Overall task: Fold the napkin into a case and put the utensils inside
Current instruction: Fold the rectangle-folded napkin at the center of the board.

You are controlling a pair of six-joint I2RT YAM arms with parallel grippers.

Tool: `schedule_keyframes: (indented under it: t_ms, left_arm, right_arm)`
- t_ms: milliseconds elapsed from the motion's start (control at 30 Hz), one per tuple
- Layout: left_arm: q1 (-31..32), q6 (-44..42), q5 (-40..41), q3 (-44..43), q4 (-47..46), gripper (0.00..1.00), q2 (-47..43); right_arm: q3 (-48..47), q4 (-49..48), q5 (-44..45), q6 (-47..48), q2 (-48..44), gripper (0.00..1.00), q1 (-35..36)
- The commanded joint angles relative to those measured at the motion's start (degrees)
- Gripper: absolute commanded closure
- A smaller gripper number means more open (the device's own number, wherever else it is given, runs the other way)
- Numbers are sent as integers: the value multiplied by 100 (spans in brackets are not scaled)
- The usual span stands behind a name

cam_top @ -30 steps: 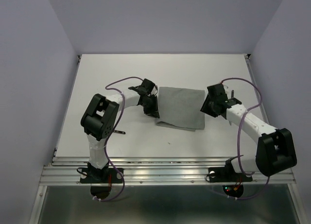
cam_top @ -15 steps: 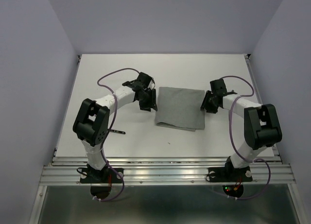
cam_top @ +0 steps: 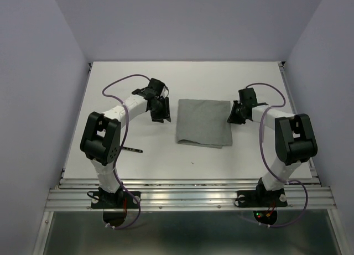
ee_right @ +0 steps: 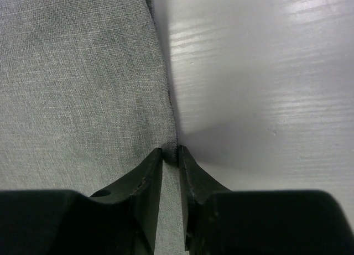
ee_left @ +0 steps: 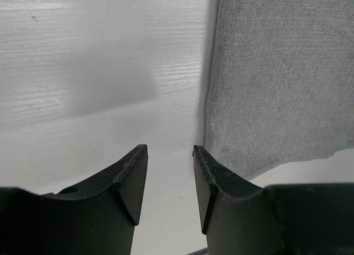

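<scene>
One utensil [cam_top: 133, 150], a thin dark stick, lies on the table [cam_top: 221, 78] nearer than the napkin [cam_top: 203, 122] and to its left, well apart from it. The napkin is grey, folded to an oblong and lying flat.

The left gripper [ee_left: 170, 155] is just left of the napkin's left edge, jaws apart, holding nothing and clear of the cloth.

The right gripper [ee_right: 170, 155] is at the napkin's right edge, jaws nearly together, closing on the cloth edge.
</scene>
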State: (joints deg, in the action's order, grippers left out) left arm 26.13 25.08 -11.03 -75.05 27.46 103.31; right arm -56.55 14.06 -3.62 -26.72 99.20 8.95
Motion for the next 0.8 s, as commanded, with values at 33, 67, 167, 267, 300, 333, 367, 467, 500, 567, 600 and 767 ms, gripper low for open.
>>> schedule_keyframes:
  t_ms: [33, 67, 167, 267, 300, 333, 367, 467, 500, 567, 600, 767]
  left_arm:
    - [-64, -118, -4, -204, 40, 51, -118]
    - [-64, -117, -31, -169, -12, 51, -118]
    - [-64, -91, -101, -107, -65, 51, -109]
    - [-73, -82, -128, -72, -92, 51, -118]
    - [-73, -74, -136, -63, -92, 51, -109]
    - [-73, -74, -137, -63, -92, 51, -100]
    - [-73, -74, -145, -72, -101, 51, -100]
    - [-73, -56, -163, -98, -110, 52, -74]
    - [-73, -56, -163, -115, -118, 52, -74]
    - [-73, -47, -163, -133, -101, 52, -65]
    - [-82, -38, -163, -159, -101, 52, -48]
    - [-82, -47, -189, -186, -118, 52, 5]
  right_arm:
    - [-40, -35, -210, 176, 302, 86, -25]
    - [-40, -35, -210, 167, 302, 92, -25]
    - [-49, -35, -236, 150, 241, 99, -25]
    - [-57, -27, -236, 158, 118, 99, -25]
    - [-57, -18, -227, 167, 91, 99, -25]
    - [-75, 0, -210, 167, 13, 99, -25]
    - [-75, 8, -201, 167, -49, 99, -25]
    - [-49, -9, -253, 141, -356, 99, -25]
    - [-66, 0, -262, 123, -427, 99, -25]
    - [-101, 44, -271, 106, -559, 99, -25]
    - [-110, 61, -288, 97, -664, 99, -25]
    - [-145, 140, -438, 62, -805, 99, -25]
